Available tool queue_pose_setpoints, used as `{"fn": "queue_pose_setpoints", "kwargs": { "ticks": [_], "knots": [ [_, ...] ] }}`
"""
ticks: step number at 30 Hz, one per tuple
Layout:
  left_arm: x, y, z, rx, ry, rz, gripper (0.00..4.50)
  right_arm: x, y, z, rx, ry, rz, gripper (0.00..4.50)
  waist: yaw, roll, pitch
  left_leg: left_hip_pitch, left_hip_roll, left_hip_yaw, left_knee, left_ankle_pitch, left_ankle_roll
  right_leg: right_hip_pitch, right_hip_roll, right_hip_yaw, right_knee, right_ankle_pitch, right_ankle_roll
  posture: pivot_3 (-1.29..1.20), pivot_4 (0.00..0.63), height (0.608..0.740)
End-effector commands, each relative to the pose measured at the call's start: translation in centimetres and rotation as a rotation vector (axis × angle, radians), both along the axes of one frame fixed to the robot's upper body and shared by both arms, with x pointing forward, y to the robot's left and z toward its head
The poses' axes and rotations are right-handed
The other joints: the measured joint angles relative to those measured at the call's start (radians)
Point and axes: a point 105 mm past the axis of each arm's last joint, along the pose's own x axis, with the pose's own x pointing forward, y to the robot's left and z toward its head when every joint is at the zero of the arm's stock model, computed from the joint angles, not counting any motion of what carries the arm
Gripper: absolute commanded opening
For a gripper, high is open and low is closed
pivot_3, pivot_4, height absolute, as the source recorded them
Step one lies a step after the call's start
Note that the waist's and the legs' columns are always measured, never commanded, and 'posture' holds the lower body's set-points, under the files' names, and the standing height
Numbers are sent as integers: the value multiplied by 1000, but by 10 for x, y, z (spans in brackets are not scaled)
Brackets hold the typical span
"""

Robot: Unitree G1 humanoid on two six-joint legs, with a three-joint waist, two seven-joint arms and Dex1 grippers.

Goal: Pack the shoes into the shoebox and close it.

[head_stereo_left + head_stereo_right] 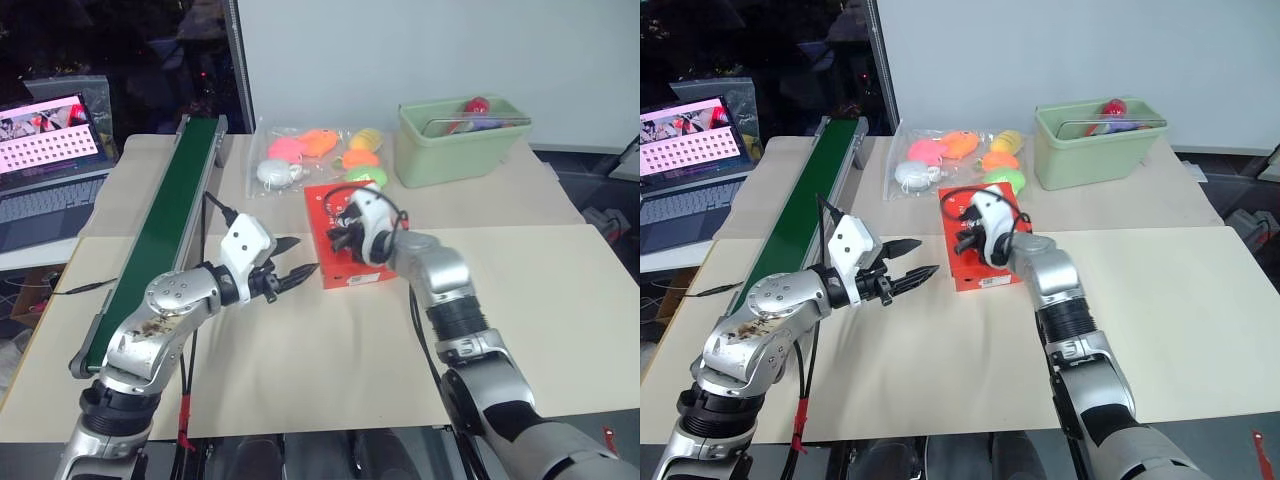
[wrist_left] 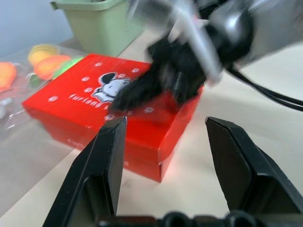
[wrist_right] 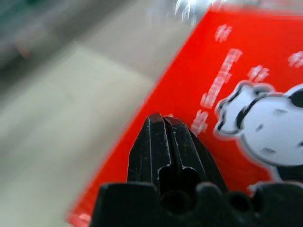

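Note:
The red shoebox (image 1: 348, 268) lies on the table with its lid down; a white cartoon dog and paw prints mark the lid (image 2: 90, 90). The shoes are hidden from view. My right gripper (image 1: 340, 238) is shut, fingertips pressed together just over the lid near its edge (image 3: 163, 124); whether they touch it I cannot tell. My left gripper (image 1: 303, 256) is open and holds nothing. It hovers level just left of the box, and its two black fingers (image 2: 106, 161) frame the box's near corner.
A green conveyor belt (image 1: 170, 210) runs along the left. Behind the box lie a clear bag of colourful toys (image 1: 315, 152) and a pale green bin (image 1: 455, 140). A laptop (image 1: 50, 165) sits far left. Bare tabletop lies in front and to the right.

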Motion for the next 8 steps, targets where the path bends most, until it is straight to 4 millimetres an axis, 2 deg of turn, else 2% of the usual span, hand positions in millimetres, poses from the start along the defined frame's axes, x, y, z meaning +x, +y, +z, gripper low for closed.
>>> {"fn": "queue_pose_setpoints", "kwargs": {
  "ticks": [1, 4, 8],
  "knots": [
    [0, 9, 13, -60, -44, 58, 2834, -12, -35, 66, 210, -114, -44, 69, 5, 0, 0, 0, 0, 0, 0, 0, 0, 0, 0, 0, 0, 0, 0, 0, 150, 729],
    [6, 19, 9, -72, -37, 130, 2834, -17, -59, 64, 157, -138, -111, 69, 11, 0, 0, 0, 0, 0, 0, 0, 0, 1, 0, 0, -1, 0, 0, 0, 150, 729],
    [15, 28, 1, -48, -47, 219, 2834, -18, -84, 35, 16, -124, -207, 69, 12, 0, 0, 1, 0, 0, 0, 0, 0, 2, 0, 0, -2, 0, 0, 0, 150, 729]
  ]
}}
